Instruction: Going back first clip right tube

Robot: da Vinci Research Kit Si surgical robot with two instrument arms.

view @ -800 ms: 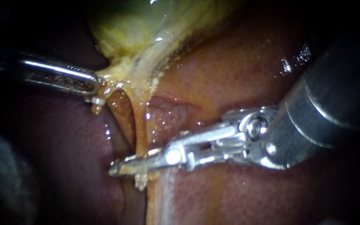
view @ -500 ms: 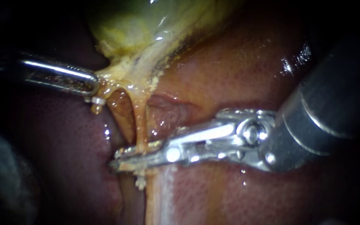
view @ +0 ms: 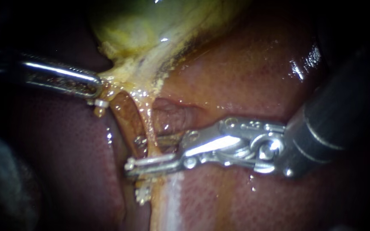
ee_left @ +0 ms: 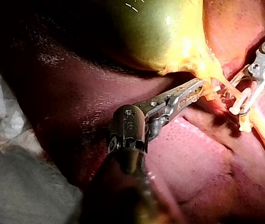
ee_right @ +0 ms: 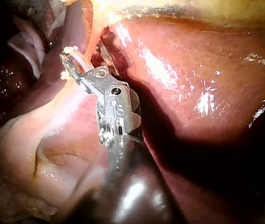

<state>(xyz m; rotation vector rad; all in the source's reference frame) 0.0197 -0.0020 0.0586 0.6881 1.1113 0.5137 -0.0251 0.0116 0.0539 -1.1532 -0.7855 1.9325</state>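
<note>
At far left, left instrument [view: 94, 87] with jaws clamped on the yellow neck of the gallbladder [view: 150, 30]. Just right of that, the pale right tube [view: 147, 122] strung down across the liver [view: 245, 72]. Farther right, right instrument [view: 134, 152] with jaws narrowly parted, one either side of that tube's lower end, gap showing between.

The right instrument [view: 135, 152] is bright polished metal at its tip, and its shaft is dark and glossy. The left instrument [view: 94, 87] is shiny metal too. The liver [view: 245, 72] is wet, glossy and finely stippled. The gallbladder [view: 150, 25] is smooth and slick, with rough, crumbly tissue at its neck. The tube [view: 147, 124] is moist and translucent. The cloth [ee_left: 4, 116] is matt and fibrous.
</note>
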